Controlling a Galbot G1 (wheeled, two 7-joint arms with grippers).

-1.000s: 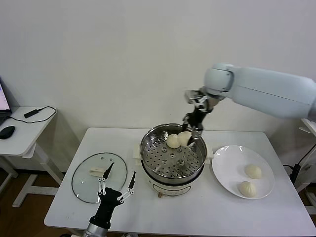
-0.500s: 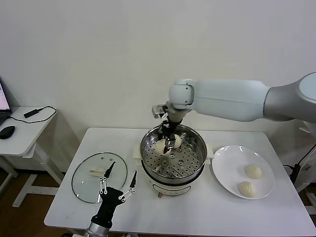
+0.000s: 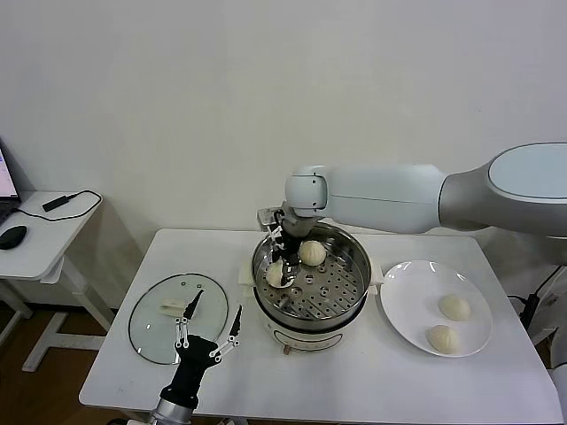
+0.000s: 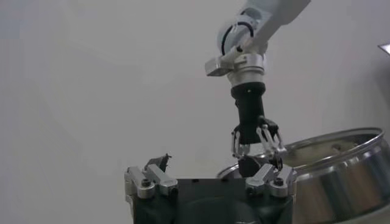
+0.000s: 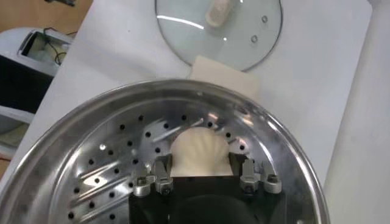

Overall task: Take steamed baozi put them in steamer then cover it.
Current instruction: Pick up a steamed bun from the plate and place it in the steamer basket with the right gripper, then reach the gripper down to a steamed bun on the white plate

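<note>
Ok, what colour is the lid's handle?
White, on the clear glass lid; the right wrist view shows it best.

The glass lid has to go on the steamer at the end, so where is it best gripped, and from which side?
Probably by the white handle at the centre of the glass lid, coming straight down from above. The lid lies flat on the table, so its thin rim offers little purchase, while the raised handle sticks up. The open left gripper is beside it.

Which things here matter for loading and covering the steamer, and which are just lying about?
Job:
- steamer, two baozi inside
- plate with two baozi
- glass lid, lying flat on the table
- right gripper in the steamer, left gripper by the lid

Lying about:
- mouse and cable on the side table
</note>
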